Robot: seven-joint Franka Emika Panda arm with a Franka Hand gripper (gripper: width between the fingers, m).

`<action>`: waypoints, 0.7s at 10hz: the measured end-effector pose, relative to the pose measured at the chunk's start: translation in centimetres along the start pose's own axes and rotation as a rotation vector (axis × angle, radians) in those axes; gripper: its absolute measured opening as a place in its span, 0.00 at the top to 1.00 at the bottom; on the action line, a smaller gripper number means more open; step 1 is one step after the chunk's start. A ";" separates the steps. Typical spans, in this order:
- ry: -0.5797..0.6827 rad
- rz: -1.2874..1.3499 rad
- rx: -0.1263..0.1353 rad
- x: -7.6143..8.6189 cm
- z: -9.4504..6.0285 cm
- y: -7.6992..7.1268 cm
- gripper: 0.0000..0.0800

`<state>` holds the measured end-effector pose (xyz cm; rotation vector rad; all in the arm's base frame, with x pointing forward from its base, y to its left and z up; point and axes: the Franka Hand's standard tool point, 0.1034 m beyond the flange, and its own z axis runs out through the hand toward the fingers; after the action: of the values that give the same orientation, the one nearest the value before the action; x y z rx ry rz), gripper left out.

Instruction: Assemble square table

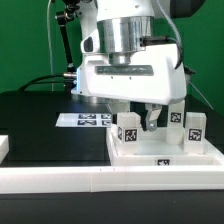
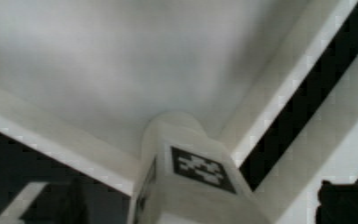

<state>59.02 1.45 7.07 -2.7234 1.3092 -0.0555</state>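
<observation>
In the exterior view, the white Franka arm's two-finger gripper [image 1: 141, 113] is hanging low over the white plastic square table top [image 1: 165, 155], which is lying on the black table [image 1: 40, 125] against the long white rail [image 1: 100, 180] along the near edge. Three short white leg blocks bearing black-and-white tags are standing upright on the top: one [image 1: 128, 130] just under the gripper, and two more [image 1: 176, 117] [image 1: 195, 127] at the exterior view's right. The dark fingers [image 1: 152, 118] are standing apart on either side of the leftmost leg, with nothing visibly clamped between them. The flat white marker board [image 1: 88, 120] is lying on the table behind, toward the exterior view's left. In the wrist view, the camera is looking closely onto the top's pale surface [image 2: 123, 70] and raised rim, with one tagged leg block [image 2: 190, 165] standing close to the lens; the fingertips themselves are showing at the lower corners there.
</observation>
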 end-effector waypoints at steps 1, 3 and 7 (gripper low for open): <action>0.000 -0.059 -0.001 0.0 0.0 0.0 0.19; 0.011 -0.298 -0.014 0.1 -0.1 -0.2 0.19; 0.012 -0.601 -0.022 0.2 -0.1 -0.1 0.19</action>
<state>59.21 1.30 7.22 -3.0282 0.4513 -0.1101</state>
